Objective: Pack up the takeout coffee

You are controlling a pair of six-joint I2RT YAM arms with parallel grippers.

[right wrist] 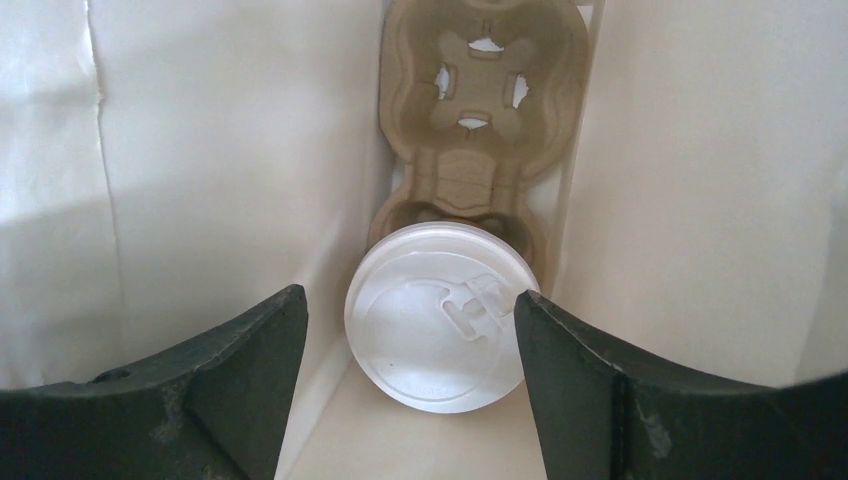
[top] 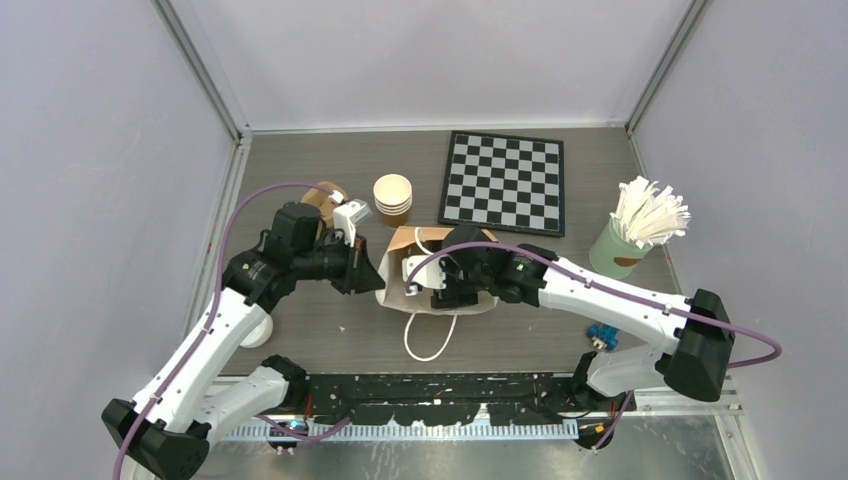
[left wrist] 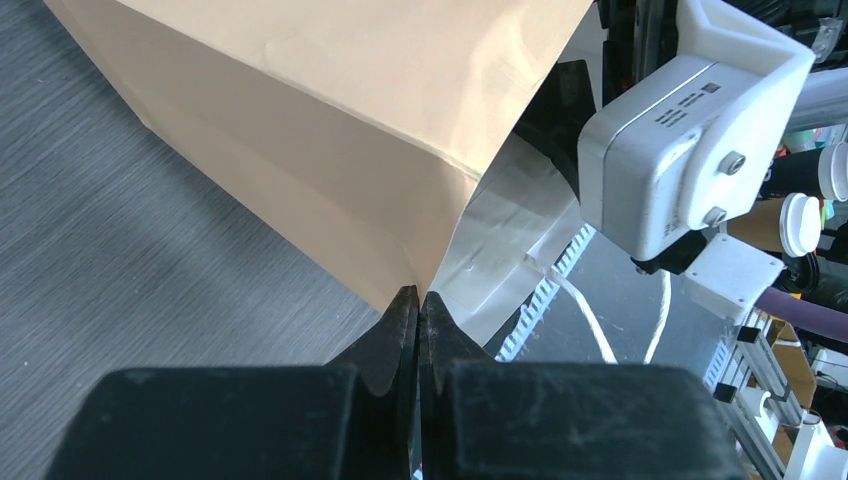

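Note:
The brown paper bag [top: 398, 243] stands open mid-table, its white handle [top: 430, 338] hanging toward the near edge. My left gripper [left wrist: 419, 300] is shut on the bag's rim corner [left wrist: 425, 270] and holds it; it also shows in the top view [top: 368, 272]. My right gripper [right wrist: 405, 302] is inside the bag, open, with its fingers [right wrist: 255, 345] on either side of the takeout coffee's white lid [right wrist: 437, 330], not touching it. The cup under the lid is hidden. It sits in a tan pulp cup carrier [right wrist: 482, 150] at the bag's bottom.
A stack of lidless tan cups [top: 393, 198] stands behind the bag. A chessboard [top: 503, 182] lies at the back right. A green cup of white stirrers [top: 632, 238] stands far right. A white round object [top: 256, 331] lies under the left arm. A blue item [top: 601, 337] lies near the right base.

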